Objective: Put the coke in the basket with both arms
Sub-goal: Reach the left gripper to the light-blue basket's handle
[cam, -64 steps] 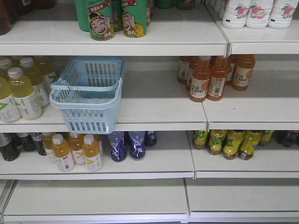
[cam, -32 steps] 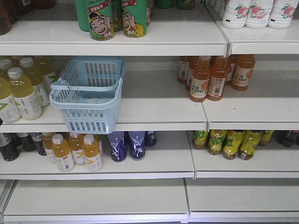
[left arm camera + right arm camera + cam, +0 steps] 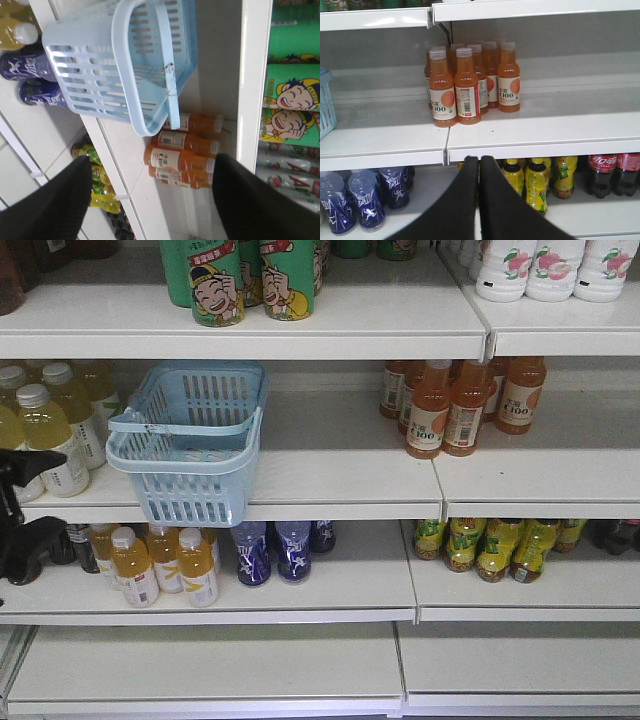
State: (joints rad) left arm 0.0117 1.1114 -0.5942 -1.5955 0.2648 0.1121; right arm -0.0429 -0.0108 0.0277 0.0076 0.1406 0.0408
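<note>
The light blue basket (image 3: 190, 440) stands on the middle shelf at the left, overhanging the shelf's front edge; the left wrist view has it up at the top (image 3: 120, 65). My left gripper (image 3: 58, 492) reaches in from the left edge, left of the basket and a little lower. It is open (image 3: 152, 167), with nothing between its fingers (image 3: 50, 200). In its own wrist view my right gripper (image 3: 479, 160) is shut and empty, pointing at the shelf edge below the orange bottles. The basket's corner (image 3: 325, 105) shows at that view's left edge. The coke is in view at the lower right.
Orange juice bottles (image 3: 455, 405) stand on the middle shelf at the right, yellow tea bottles (image 3: 45, 435) at the left. Green cans (image 3: 255, 280) stand on the top shelf. Blue bottles (image 3: 272, 552), yellow-green bottles (image 3: 495, 548) and dark cola bottles (image 3: 607, 172) line the lower shelf.
My left gripper has come into the front view from the left edge; it was not visible before. The basket and bottles have not moved.
</note>
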